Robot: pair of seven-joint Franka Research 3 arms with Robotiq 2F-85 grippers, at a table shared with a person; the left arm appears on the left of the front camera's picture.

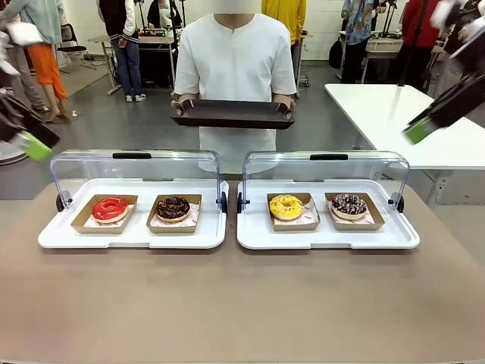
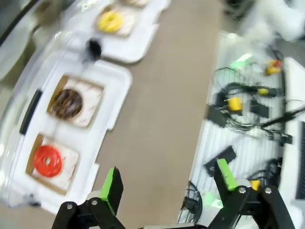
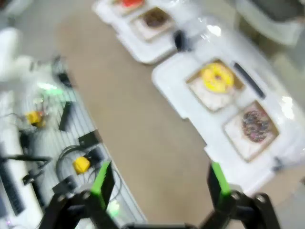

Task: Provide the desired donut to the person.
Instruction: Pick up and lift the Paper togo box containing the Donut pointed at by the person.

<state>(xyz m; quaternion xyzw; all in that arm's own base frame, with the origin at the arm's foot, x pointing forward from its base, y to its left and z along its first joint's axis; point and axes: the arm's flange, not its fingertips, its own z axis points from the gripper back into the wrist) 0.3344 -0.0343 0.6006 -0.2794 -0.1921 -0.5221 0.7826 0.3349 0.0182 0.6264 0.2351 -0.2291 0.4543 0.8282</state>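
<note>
Four donuts lie in paper boats on two white trays. The left tray (image 1: 53,236) holds a red donut (image 1: 111,208) and a chocolate donut (image 1: 173,208). On the right tray (image 1: 254,239) sit a yellow donut (image 1: 286,206) and a dark sprinkled donut (image 1: 348,205). The person (image 1: 235,61) stands at the far side, holding a dark serving tray (image 1: 232,114) in both hands. My left gripper (image 1: 30,142) hovers high at the left edge, open and holding nothing. At the right, my right gripper (image 1: 421,127) hangs equally high, open and holding nothing. Both move with blur.
Each white tray has a clear lid (image 1: 136,165) standing open behind it. A white table (image 1: 409,114) stands at the back right. Cables and small parts (image 2: 248,109) lie on the grid surface beside the table. Other people stand farther back.
</note>
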